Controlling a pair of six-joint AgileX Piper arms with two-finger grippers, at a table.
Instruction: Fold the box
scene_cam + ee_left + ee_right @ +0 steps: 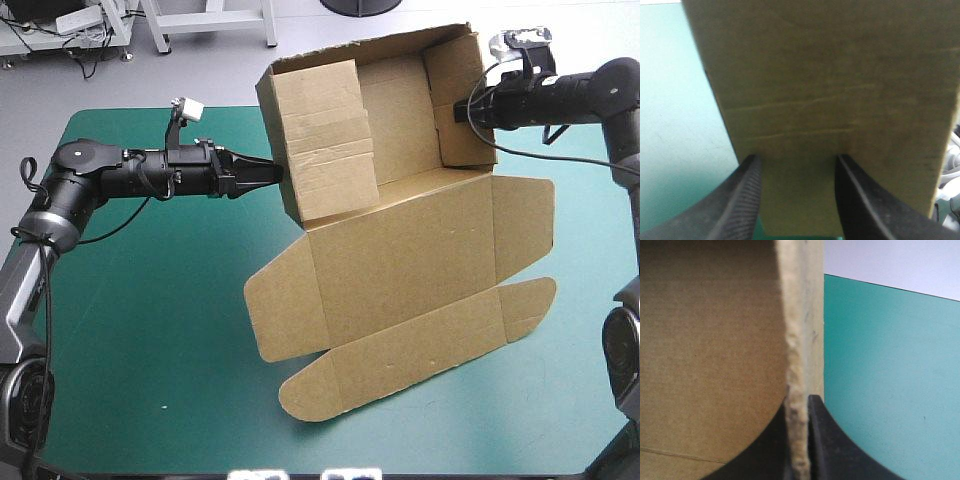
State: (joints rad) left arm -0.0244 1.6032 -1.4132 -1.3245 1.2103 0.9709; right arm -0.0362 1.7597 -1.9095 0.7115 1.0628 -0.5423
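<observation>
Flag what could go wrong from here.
1. The right fingers pinch only the edge of the right wall; it may slip or tear.
2. The left fingers stand open at the left wall; a push could buckle it.
3. The lid lies flat and loose; it may drag on the table.

A desk (150, 330) under a smooth teal-green cover fills most of the high view, and its far left corner is rounded.
</observation>
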